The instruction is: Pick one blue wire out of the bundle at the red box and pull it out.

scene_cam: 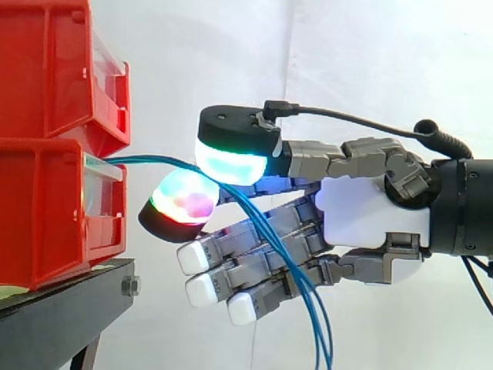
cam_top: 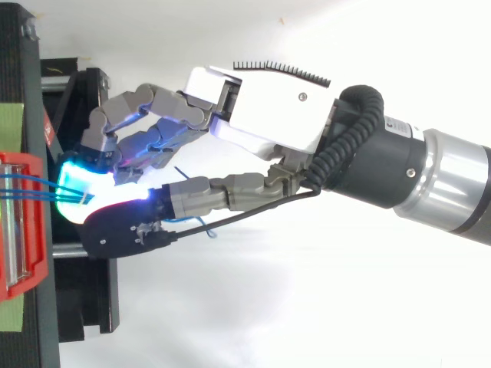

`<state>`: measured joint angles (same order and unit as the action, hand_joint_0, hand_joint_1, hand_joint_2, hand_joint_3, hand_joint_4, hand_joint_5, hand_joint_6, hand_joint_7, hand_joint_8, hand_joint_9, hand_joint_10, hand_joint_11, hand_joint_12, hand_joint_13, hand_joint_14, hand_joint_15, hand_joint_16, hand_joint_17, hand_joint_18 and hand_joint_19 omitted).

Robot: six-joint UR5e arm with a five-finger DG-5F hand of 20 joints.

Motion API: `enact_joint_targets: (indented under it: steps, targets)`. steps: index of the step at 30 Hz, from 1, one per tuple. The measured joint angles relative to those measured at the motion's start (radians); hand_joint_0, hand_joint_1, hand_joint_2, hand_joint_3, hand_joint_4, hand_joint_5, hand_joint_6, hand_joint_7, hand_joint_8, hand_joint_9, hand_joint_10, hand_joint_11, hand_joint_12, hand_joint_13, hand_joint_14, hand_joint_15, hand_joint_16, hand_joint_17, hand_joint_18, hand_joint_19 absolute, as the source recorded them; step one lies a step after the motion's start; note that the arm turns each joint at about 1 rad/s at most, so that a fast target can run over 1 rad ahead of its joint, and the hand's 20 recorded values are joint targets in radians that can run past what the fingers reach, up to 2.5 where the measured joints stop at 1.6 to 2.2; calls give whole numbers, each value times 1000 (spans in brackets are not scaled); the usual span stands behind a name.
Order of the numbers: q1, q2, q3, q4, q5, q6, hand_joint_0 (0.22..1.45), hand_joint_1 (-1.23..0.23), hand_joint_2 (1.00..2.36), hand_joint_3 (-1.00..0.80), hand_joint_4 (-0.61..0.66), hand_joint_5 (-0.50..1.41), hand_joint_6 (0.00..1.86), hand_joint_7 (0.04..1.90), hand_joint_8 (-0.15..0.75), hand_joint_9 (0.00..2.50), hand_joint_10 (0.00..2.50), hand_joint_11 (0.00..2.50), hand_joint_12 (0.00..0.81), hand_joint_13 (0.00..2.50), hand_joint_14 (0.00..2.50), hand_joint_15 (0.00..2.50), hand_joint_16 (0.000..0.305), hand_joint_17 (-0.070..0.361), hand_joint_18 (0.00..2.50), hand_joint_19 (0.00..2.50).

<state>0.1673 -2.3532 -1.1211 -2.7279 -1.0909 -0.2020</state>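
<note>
A bundle of thin blue wires (scene_cam: 154,161) comes out of the front of the lower red box (scene_cam: 46,208) and droops down to the right, below the hand. My hand (scene_cam: 370,212) reaches in from the right, just in front of the box. Its thumb pad (scene_cam: 229,163) glows cyan and green above the wires, and a finger pad (scene_cam: 185,196) glowing red and green sits under them, pinching wire between the two. The other fingers hang relaxed below. From above, the blue wires (cam_top: 27,188) run from the red box (cam_top: 19,222) into the glowing pads of the hand (cam_top: 268,115).
A second red bin (scene_cam: 46,69) is stacked on the lower one. Both rest on a black stand (scene_cam: 62,316) at the left. A white curtain hangs behind. The loose wire ends hang (scene_cam: 323,347) under the palm.
</note>
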Motion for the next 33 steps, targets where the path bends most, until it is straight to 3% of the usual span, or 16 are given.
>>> enact_joint_targets:
  steps: [15,28,33]
  targets:
    - [-5,9,5,-38,-19,21,634,-781,1016,-119,155,-155,956,898,407,943,9,694,432,871,11,416,51,115,879,497]
    - [-13,96,5,-333,-59,36,681,-805,1014,-214,178,-164,948,1020,412,939,11,698,420,867,12,422,48,109,864,505]
    - [-14,113,4,-371,-69,38,702,-829,1012,-253,196,-168,947,1046,417,933,9,721,420,869,12,422,49,110,878,497]
